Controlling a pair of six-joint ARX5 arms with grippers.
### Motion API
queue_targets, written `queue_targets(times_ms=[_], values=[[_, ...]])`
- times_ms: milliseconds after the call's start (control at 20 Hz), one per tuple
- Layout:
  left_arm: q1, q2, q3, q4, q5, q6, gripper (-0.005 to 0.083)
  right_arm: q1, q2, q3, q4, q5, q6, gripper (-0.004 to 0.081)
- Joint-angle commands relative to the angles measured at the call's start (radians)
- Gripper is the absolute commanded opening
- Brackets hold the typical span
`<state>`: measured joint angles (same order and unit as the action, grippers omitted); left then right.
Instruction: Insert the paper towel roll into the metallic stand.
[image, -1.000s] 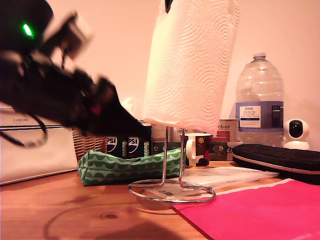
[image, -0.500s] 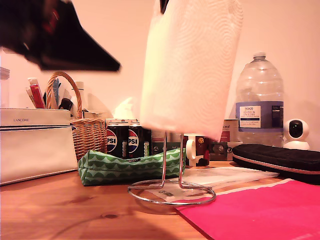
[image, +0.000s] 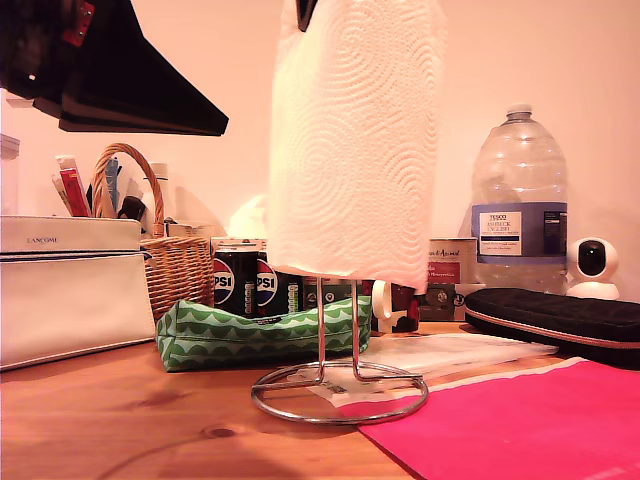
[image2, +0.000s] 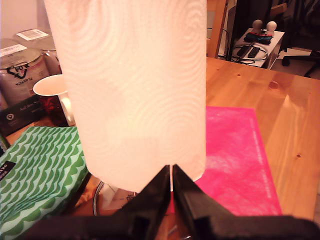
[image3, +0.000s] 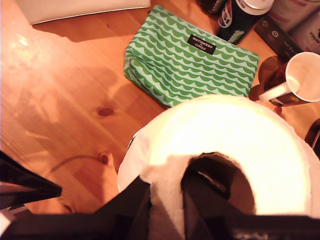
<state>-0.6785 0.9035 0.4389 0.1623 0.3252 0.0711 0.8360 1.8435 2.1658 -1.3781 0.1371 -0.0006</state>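
**Roll part-way down the stand, not yet seated**

- The paper towel roll (image: 355, 150) hangs upright over the metallic stand (image: 320, 330). The stand's two wires run up out of sight under the roll's lower edge, so the loop looks to have entered the core. I cannot see the loop's top.
- The roll's bottom sits well above the ring base, which rests on the counter (image: 120, 420) toward its near edge in the exterior view. The ring touches the pink mat (image: 520, 420) and lies in front of the green pouch (image: 260, 335).
- My second end effector (image3: 167, 190) pinches the roll's top wall, one finger inside the core and one outside.
- My first end effector (image2: 171, 175) has its jaws nearly together and holds nothing, apart from the roll.
- Done: threading has started. Left: lower the roll to the base and let go.
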Motion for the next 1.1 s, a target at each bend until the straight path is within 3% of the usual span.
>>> queue_targets(times_ms=[0,250,600,900,1050], values=[[0.002,-0.033,-0.009,0.009,-0.004,0.009,-0.0024,0.008,0.013,-0.011,0.009,-0.008,0.000,0.0022],[0.002,-0.089,-0.009,-0.015,-0.038,0.016,-0.0024,0.008,0.013,-0.011,0.009,-0.007,0.000,0.0167],[0.002,-0.100,-0.009,-0.054,-0.046,0.035,-0.0024,0.008,0.012,-0.011,0.009,0.000,0.000,0.0271],[0.002,-0.119,-0.009,-0.053,-0.046,0.035,-0.0024,0.008,-0.001,-0.009,0.009,0.002,0.000,0.0234],[0.002,-0.156,-0.008,-0.051,-0.046,0.035,-0.0024,0.008,-0.033,-0.008,0.011,0.003,0.000,0.0045]])
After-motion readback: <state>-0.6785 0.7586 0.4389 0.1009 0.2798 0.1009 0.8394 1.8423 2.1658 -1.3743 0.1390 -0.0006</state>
